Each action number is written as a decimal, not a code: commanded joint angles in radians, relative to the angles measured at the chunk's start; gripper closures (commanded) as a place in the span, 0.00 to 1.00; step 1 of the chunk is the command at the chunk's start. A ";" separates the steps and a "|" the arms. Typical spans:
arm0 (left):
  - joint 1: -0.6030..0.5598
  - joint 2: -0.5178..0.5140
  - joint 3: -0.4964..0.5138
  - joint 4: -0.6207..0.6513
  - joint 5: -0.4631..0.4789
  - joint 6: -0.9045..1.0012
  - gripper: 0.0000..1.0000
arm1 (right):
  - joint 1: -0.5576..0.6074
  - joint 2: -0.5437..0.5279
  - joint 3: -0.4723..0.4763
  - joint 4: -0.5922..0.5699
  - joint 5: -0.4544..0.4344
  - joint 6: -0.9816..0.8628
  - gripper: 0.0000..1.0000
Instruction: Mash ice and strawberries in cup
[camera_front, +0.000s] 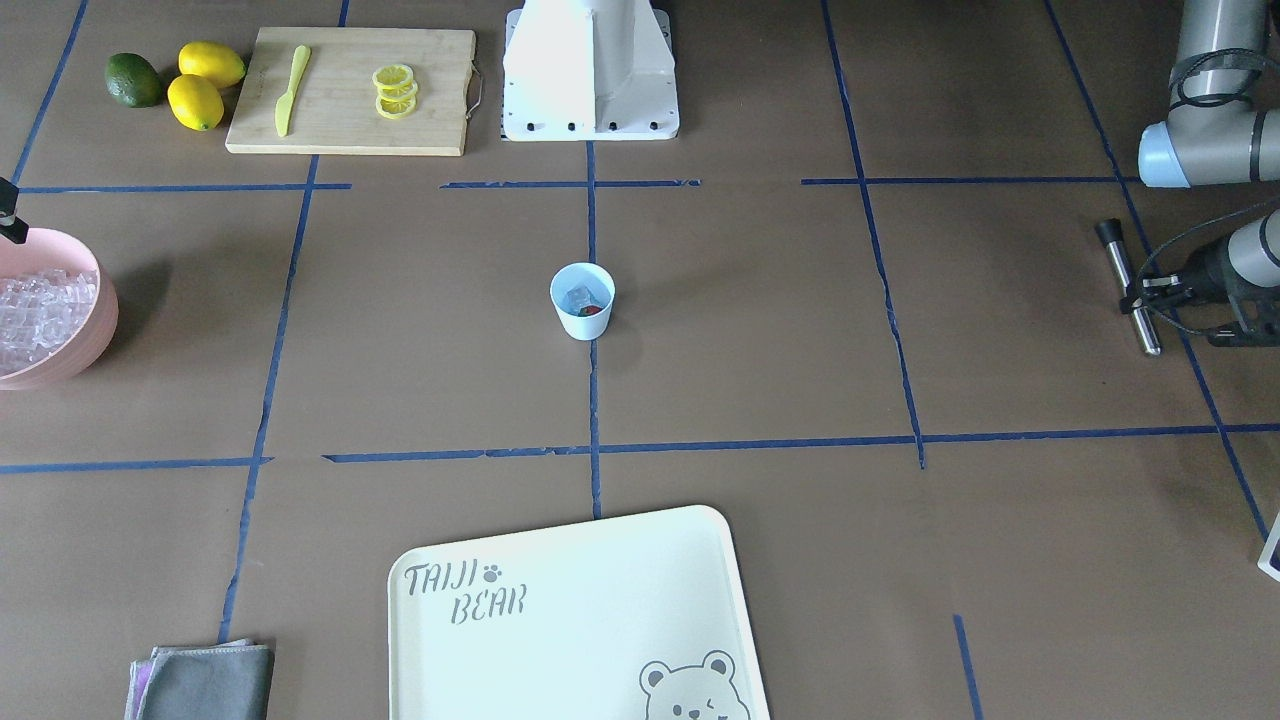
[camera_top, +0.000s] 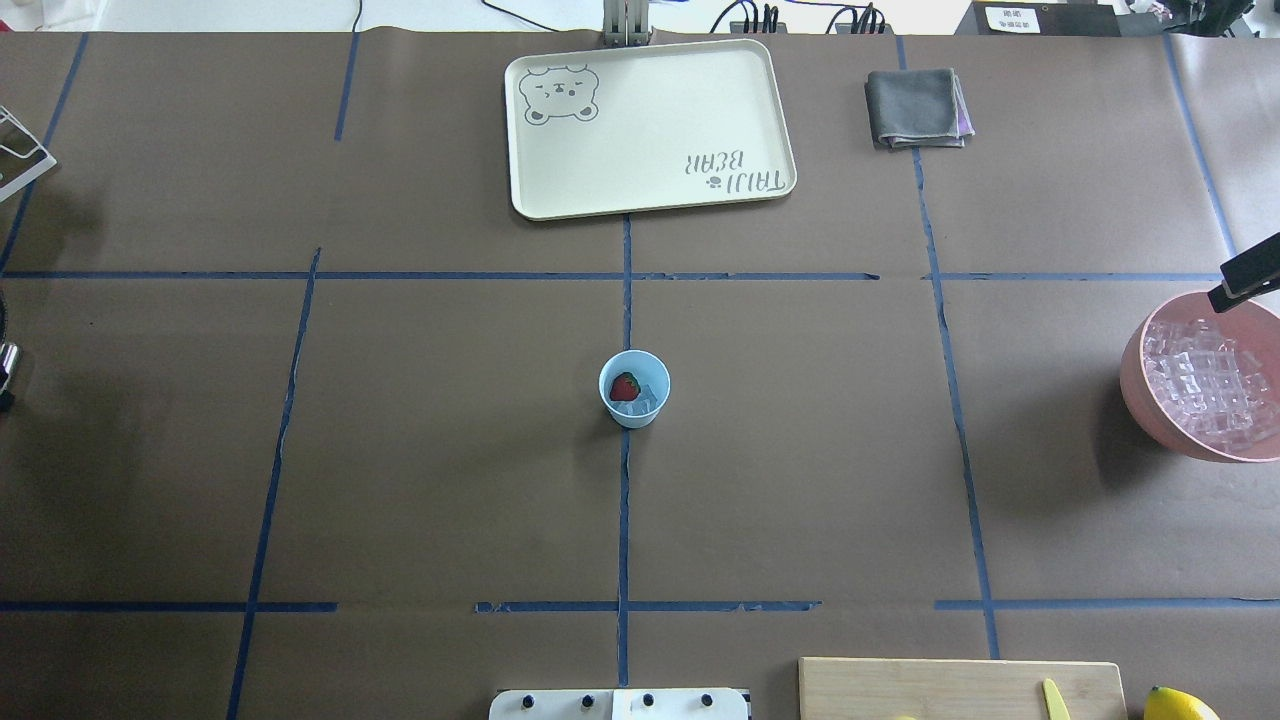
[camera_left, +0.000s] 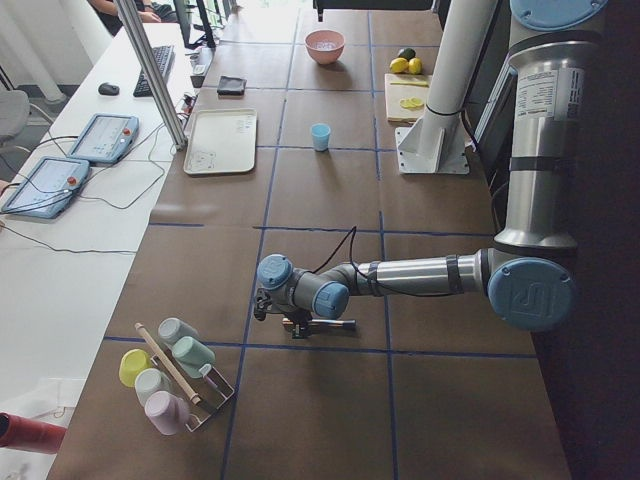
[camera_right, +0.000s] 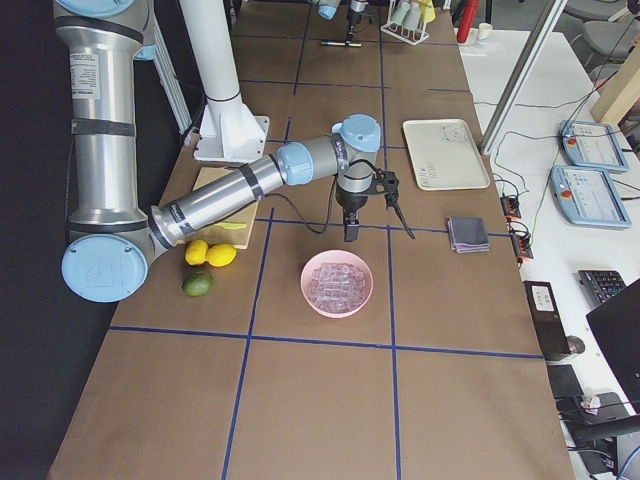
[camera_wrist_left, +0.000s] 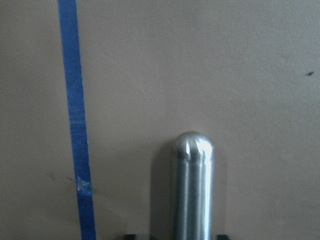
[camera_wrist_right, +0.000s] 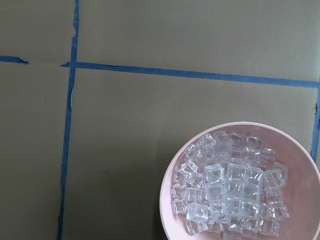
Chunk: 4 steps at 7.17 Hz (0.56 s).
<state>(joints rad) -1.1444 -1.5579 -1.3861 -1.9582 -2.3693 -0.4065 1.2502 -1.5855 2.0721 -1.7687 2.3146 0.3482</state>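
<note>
Fingers of the left gripper (camera_front: 1140, 297) are closing around a metal masher (camera_wrist_left: 192, 190) at the left end of the surface (camera_top: 400, 450), well apart from the cup (camera_top: 634, 412) at centre, which already holds a strawberry (camera_top: 625, 386) and ice (camera_top: 650, 398); right fingers (camera_top: 1245, 276) hang spread above the bowl's (camera_top: 1138, 385) rim. Loading looks done, mashing not begun

You have two silver tube arms, the left arm (camera_left: 420, 272) and the right arm (camera_right: 215, 195), with grey joints and pale blue round caps (camera_left: 530, 293). A black cable (camera_left: 340, 250) loops along each forearm. Your white pedestal (camera_front: 590, 70) shows dark bolts (camera_front: 572, 127) along its 6 o'clock edge. A printed label (camera_left: 545, 95) wraps each upper arm.
</note>
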 joint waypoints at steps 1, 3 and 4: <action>-0.001 -0.001 -0.023 -0.001 -0.007 0.000 1.00 | 0.000 0.001 0.002 0.000 0.000 0.000 0.00; -0.001 0.009 -0.199 0.011 -0.100 -0.002 1.00 | 0.000 0.001 0.005 0.000 0.000 0.000 0.00; 0.000 0.003 -0.300 0.013 -0.102 -0.003 1.00 | 0.000 0.001 0.013 0.000 0.000 0.000 0.00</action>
<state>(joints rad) -1.1455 -1.5536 -1.5637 -1.9491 -2.4544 -0.4082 1.2502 -1.5846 2.0781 -1.7687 2.3148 0.3482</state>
